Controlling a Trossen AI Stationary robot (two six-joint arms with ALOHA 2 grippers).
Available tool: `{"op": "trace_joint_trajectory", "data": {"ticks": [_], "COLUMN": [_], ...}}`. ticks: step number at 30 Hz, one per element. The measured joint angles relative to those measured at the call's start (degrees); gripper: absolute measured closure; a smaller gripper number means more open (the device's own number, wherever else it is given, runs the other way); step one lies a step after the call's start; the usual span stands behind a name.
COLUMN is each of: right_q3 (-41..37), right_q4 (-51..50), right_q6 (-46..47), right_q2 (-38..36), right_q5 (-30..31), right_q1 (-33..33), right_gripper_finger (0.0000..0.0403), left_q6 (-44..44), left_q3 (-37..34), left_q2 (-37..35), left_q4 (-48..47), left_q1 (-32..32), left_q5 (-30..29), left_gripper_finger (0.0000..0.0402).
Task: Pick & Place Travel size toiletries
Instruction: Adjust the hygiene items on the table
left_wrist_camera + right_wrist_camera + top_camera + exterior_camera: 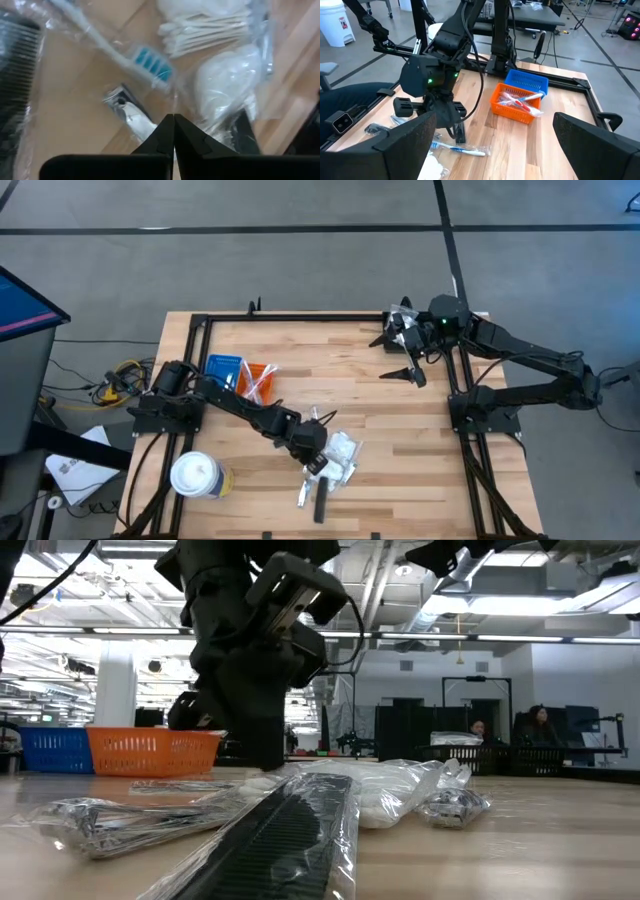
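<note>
My left gripper (318,463) is down on the worktop (400,420) among the loose toiletries, its fingers (165,135) pressed fully together at their tips. A fold of clear wrapper appears to lie at those tips; whether it is truly pinched I cannot tell. Just ahead of them lie a bagged nail clipper (127,107) and a toothbrush (131,55) with blue bristles. Beyond these is a packet of cotton swabs (210,30); a black comb (17,80) lies to one side. My right gripper (408,350) waits well apart, fingers spread wide. I judge this the grasp step. The next move calls for a straight lift, then carriage toward the orange tray (260,380), which already holds items.
</note>
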Motion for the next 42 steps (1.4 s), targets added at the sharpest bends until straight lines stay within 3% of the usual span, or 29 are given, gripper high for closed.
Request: {"op": "trace_joint_trajectory", "data": {"ticks": [11, 24, 28, 36, 42], "right_q3": [0.0, 0.0, 0.0, 0.0, 0.0], "right_q4": [0.0, 0.1, 0.7, 1.4, 1.5], "right_q6": [-0.4, -1.6, -2.0, -2.5, -2.5], "right_q2": [0.0, 0.0, 0.0, 0.0, 0.0], "right_q5": [0.0, 0.1, 0.1, 0.1, 0.1], "right_q1": [0.0, 0.0, -0.5, -2.3, -2.6], "right_gripper_finger": [0.0005, 0.0005, 0.0007, 0.0006, 0.0006], "left_q6": [-2.1, 0.3, 2.2, 8.3, 14.0], "left_q3": [-3.3, -3.5, -3.5, -3.4, -3.3], "left_q2": [0.0, -0.3, -1.1, -8.3, -8.6], "left_q4": [0.0, -1.9, -3.1, -0.5, 7.6], "left_q1": [0.0, 0.0, 0.0, -0.5, -0.7], "left_q5": [2.3, -2.3, -4.7, -16.3, -10.0], "left_gripper_finger": [0.0401, 0.0401, 0.0401, 0.0401, 0.0401]}}
